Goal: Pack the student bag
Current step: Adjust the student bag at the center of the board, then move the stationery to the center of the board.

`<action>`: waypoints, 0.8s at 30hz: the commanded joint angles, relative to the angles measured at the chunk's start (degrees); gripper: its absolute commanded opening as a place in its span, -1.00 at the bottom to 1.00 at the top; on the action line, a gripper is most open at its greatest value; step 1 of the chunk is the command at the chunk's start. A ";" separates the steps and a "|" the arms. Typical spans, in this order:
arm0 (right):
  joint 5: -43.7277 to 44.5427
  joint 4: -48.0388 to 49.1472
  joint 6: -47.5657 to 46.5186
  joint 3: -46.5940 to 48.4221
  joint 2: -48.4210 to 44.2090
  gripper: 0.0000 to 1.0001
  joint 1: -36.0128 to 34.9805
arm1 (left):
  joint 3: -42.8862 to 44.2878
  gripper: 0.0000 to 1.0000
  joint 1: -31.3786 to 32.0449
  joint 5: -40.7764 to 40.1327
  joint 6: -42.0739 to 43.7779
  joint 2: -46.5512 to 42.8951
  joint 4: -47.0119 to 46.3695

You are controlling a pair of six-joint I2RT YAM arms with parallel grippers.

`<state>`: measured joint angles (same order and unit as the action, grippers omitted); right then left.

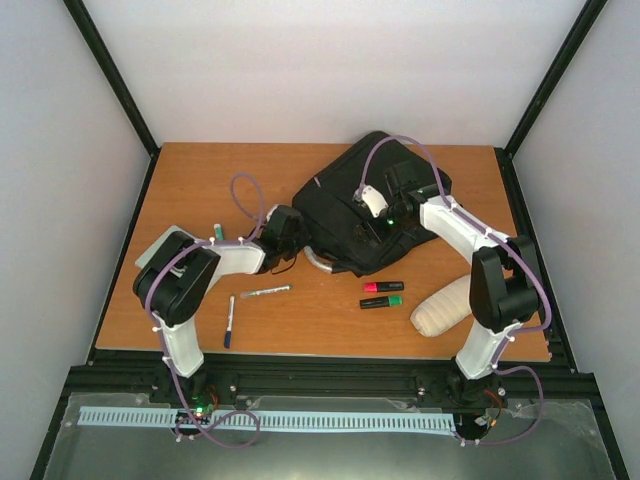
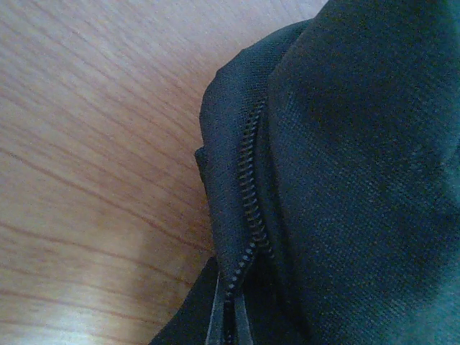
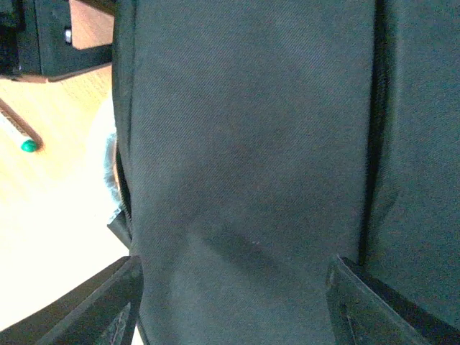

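Two arms at the student bag (image 1: 340, 205) on the tabletop (image 1: 200, 180)
The black bag lies slumped at the far middle of the tabletop. The left pincer (image 1: 283, 232) is closed at the bag's left edge, beside its zipper (image 2: 248, 194); the right pincer (image 3: 230, 302) stands open, fingers (image 3: 108, 309) spread wide over the bag's fabric.

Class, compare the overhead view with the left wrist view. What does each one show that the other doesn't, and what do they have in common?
Only the overhead view shows the pink highlighter, the green highlighter, the beige pouch and a loose pen. Only the left wrist view shows the zipper teeth up close. Both show the black backpack lying on the wooden table.
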<state>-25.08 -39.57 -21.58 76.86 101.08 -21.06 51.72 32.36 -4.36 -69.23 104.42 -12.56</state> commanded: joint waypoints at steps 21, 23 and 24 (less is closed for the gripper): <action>-2.22 7.37 -2.22 -9.30 -12.47 0.37 -0.90 | 0.60 0.78 -12.56 -0.42 16.25 -26.00 42.34; -3.03 7.24 -2.55 -9.40 -12.48 0.37 -0.90 | -0.21 0.92 -16.85 -1.74 16.70 -27.72 43.61; -3.31 7.11 -2.60 -9.32 -12.48 0.36 -0.91 | -0.69 0.98 -18.96 -2.61 16.78 -28.22 43.58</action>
<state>-26.52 -33.52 -22.83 68.29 89.38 -21.52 52.71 19.73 -3.46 -54.61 78.61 24.25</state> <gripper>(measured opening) 0.685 0.945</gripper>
